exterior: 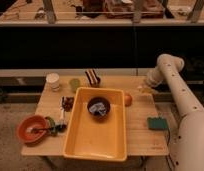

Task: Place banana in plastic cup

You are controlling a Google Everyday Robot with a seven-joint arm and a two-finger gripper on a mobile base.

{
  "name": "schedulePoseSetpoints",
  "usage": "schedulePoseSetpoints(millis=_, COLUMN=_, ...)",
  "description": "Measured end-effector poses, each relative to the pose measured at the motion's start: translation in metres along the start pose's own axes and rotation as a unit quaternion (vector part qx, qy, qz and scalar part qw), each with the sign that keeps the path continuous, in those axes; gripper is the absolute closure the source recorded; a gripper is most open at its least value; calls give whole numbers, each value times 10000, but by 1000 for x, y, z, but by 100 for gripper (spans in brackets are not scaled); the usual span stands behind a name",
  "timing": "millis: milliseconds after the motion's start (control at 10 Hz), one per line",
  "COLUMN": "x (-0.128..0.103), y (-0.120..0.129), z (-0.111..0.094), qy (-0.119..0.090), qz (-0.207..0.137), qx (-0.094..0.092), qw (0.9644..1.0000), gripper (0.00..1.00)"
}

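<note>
The pincer (146,89) hangs over the wooden table's (145,135) far right edge, clamped apparently around the small yellow banana (143,90). The pale green translucent plastic cup (75,84) stands well apart, beyond the yellow tray (77,145).

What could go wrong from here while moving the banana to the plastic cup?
The gripper, at the far right of the table, looks shut on the banana; a thin grip could slip. The plastic cup sits across the yellow tray, beside the white cup, so it is easy to knock or mistake.
</note>
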Motion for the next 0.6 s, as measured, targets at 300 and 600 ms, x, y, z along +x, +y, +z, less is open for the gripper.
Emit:
schedulePoseSetpoints(millis=300, x=-35, y=-13, z=-61, qy=-488, qz=-166, qx=261, qw=9983, gripper=100)
schedulePoseSetpoints(millis=600, x=-87, y=-17, z=-122, qy=-1089, qz=-424, qx=487, qw=9920, gripper=100)
